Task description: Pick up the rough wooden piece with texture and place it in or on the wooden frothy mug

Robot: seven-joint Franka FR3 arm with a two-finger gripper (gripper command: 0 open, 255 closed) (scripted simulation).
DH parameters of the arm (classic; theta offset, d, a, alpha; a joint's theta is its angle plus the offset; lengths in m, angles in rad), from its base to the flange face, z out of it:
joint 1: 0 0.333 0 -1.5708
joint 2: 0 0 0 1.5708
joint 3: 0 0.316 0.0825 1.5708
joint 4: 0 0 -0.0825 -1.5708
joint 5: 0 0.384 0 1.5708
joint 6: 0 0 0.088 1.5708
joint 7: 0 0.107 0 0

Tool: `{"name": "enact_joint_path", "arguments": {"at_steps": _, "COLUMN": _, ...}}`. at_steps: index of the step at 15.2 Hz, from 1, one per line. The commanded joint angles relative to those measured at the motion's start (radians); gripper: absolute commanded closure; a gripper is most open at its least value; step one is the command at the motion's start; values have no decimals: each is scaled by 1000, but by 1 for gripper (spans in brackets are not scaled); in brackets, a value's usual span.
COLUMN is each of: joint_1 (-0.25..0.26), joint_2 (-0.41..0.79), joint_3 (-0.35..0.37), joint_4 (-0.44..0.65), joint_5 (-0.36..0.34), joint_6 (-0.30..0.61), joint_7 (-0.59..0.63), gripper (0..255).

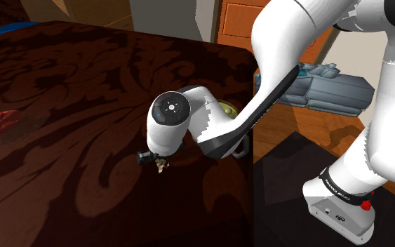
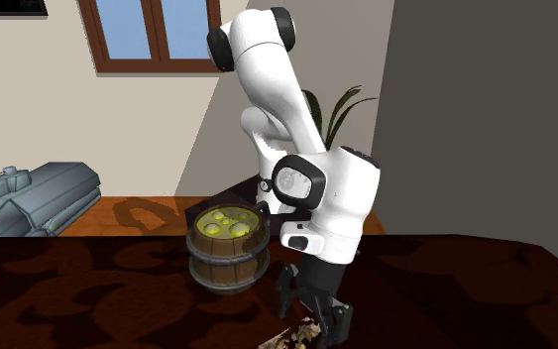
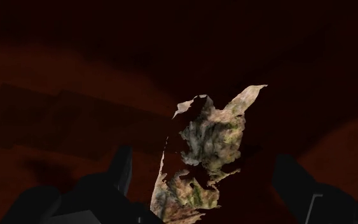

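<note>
Jaws wide, rough wood pc between, on dark patterned tbl nr mug.

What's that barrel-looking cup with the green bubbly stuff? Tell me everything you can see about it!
It is a chubby mug shaped like a little barrel, of brown wooden-looking planks with two dark bands around it. Yellow-green froth with round bubbles fills its top. It stands upright on the dark patterned table, near an edge. Only the table seems to touch it.
</note>
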Motion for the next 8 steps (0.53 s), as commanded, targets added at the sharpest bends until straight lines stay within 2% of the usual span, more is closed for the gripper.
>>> {"name": "enact_joint_path", "arguments": {"at_steps": 1, "joint_1": 5, "joint_2": 12, "joint_3": -8, "joint_4": 5, "joint_5": -13, "joint_6": 4, "joint_7": 7, "gripper": 0}}
{"name": "enact_joint_path", "arguments": {"at_steps": 7, "joint_1": 5, "joint_2": 11, "joint_3": -8, "joint_4": 5, "joint_5": -12, "joint_6": 4, "joint_7": 7, "gripper": 0}}
{"name": "enact_joint_path", "arguments": {"at_steps": 8, "joint_1": 5, "joint_2": 11, "joint_3": -8, "joint_4": 5, "joint_5": -12, "joint_6": 4, "joint_7": 7, "gripper": 255}}
